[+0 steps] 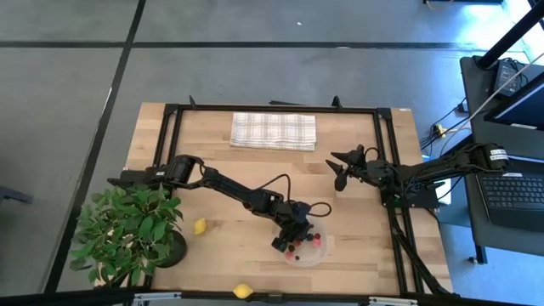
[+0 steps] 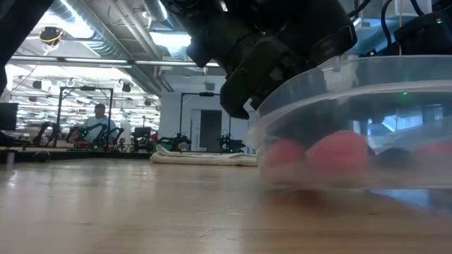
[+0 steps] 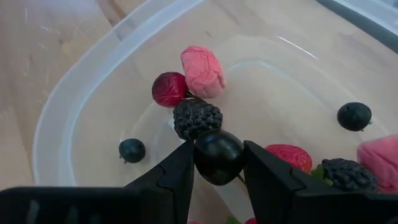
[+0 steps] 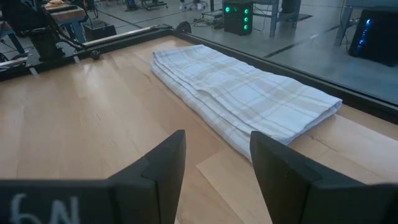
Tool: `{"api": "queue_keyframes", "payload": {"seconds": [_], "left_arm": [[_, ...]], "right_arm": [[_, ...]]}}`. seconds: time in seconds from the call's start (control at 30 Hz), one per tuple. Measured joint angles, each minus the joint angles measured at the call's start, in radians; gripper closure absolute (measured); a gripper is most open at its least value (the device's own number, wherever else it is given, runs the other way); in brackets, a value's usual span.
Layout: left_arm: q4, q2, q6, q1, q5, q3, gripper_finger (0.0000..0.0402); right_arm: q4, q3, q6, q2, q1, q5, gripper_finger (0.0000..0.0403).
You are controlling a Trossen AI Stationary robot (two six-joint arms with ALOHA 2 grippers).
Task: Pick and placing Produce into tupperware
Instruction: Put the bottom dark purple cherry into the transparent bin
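The clear tupperware point(image 1: 306, 248) stands on the wooden table near its front edge; the low view shows its wall point(image 2: 353, 120) close up. Inside lie several pieces of produce: a pink piece point(image 3: 202, 70), a red berry point(image 3: 168, 89), a blackberry point(image 3: 196, 118) and small dark berries point(image 3: 354, 116). My left gripper point(image 3: 217, 163) reaches into the tupperware from the left, slanting down, shut on a dark round berry point(image 3: 217, 149). Two yellow lemons lie on the table, one by the plant point(image 1: 200, 226) and one at the front edge point(image 1: 243, 291). My right gripper point(image 4: 214, 168) waits open at the table's right point(image 1: 340, 167). My left gripper pinches the dark round berry by its two opposite sides point(image 3: 200, 157) between its two fingertips point(image 3: 180, 168). The fingers slant down into the tupperware from the table's left. The berry sits just in front of the blackberry; whether it touches it or the floor, I cannot tell.
A folded checked cloth point(image 1: 274, 130) lies at the table's far edge, right in front of my right gripper point(image 4: 242, 93). A leafy potted plant point(image 1: 127, 229) stands at the near left corner. A black frame point(image 1: 387, 153) borders the table. A person point(image 2: 99, 120) sits far off in the room.
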Motion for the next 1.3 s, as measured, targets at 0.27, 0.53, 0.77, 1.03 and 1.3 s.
{"api": "queue_keyframes", "payload": {"seconds": [0.27, 0.53, 0.77, 1.03, 1.3], "left_arm": [[-0.005, 0.000, 0.038, 0.000, 0.000, 0.000, 0.0280], [-0.005, 0.000, 0.054, 0.000, 0.000, 0.000, 0.0280], [-0.005, -0.001, 0.053, 0.000, 0.000, 0.000, 0.0256], [-0.005, -0.002, 0.048, 0.000, 0.000, 0.000, 0.0218], [-0.016, -0.016, 0.020, -0.006, 0.003, 0.013, 0.0215]], "right_arm": [[0.000, 0.000, 0.000, 0.000, 0.000, 0.000, 0.0221], [0.000, 0.000, 0.000, 0.000, 0.000, 0.000, 0.0221], [0.000, 0.000, 0.000, 0.000, 0.000, 0.000, 0.0221], [0.000, 0.000, 0.000, 0.000, 0.000, 0.000, 0.0221], [0.000, 0.000, 0.000, 0.000, 0.000, 0.000, 0.0221]]}}
